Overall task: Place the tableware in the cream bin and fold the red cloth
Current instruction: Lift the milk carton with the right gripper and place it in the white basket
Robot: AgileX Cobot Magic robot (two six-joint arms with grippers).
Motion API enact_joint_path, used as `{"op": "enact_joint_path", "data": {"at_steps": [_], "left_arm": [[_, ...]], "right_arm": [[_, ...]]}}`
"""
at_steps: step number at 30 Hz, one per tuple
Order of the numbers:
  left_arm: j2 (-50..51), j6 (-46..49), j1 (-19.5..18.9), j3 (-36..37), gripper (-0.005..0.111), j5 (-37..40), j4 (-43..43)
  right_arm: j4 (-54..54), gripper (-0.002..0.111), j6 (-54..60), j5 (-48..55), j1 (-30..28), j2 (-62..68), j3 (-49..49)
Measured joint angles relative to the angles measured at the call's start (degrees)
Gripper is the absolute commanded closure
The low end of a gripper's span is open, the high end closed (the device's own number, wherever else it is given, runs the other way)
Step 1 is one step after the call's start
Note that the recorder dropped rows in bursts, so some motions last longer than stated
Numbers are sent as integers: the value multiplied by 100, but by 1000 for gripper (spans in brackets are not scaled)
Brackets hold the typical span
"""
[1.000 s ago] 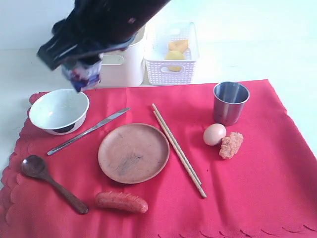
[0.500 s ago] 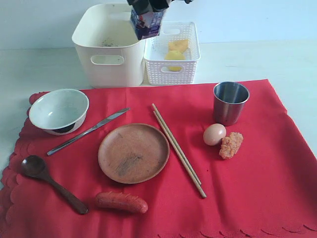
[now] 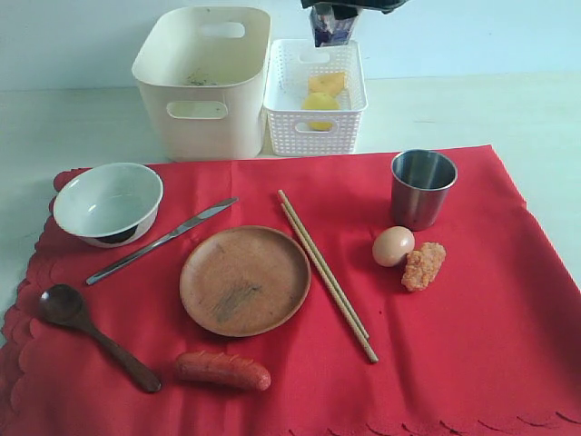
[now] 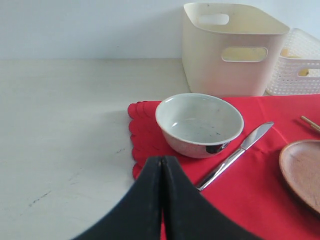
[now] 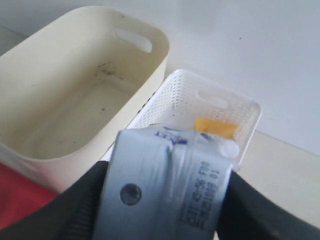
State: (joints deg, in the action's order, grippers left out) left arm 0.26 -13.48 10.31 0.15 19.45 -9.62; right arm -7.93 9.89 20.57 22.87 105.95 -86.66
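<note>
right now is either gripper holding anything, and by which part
The right gripper holds the small milk carton, clamped across two opposite sides. The left gripper is shut on nothing.

This looks like a robot test bench, not a home. Beyond the closed black left pincer [image 4: 162,200], a bare, scuffed off-white tabletop [image 4: 60,150] meets a blank pale wall [image 4: 75,25]. Just ahead of the pincer, a bright red scalloped cloth [image 4: 250,200] lies spread under a tidy table setting.
</note>
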Motion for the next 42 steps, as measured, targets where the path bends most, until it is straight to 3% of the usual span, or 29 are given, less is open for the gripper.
{"op": "enact_joint_path", "data": {"at_steps": [8,25,30,39,42], "left_arm": [[0,0,0,0,105,0,0],[0,0,0,0,105,0,0],[0,0,0,0,105,0,0],[0,0,0,0,105,0,0],[0,0,0,0,105,0,0]], "right_arm": [[0,108,56,-1169,-97,897,-130],[-154,105,109,-813,-105,2711,-1780],[-215,88,239,-835,-105,3005,-2154],[-231,31,363,-778,-105,3341,-2448],[-241,25,363,-628,-105,3328,-2448]]}}
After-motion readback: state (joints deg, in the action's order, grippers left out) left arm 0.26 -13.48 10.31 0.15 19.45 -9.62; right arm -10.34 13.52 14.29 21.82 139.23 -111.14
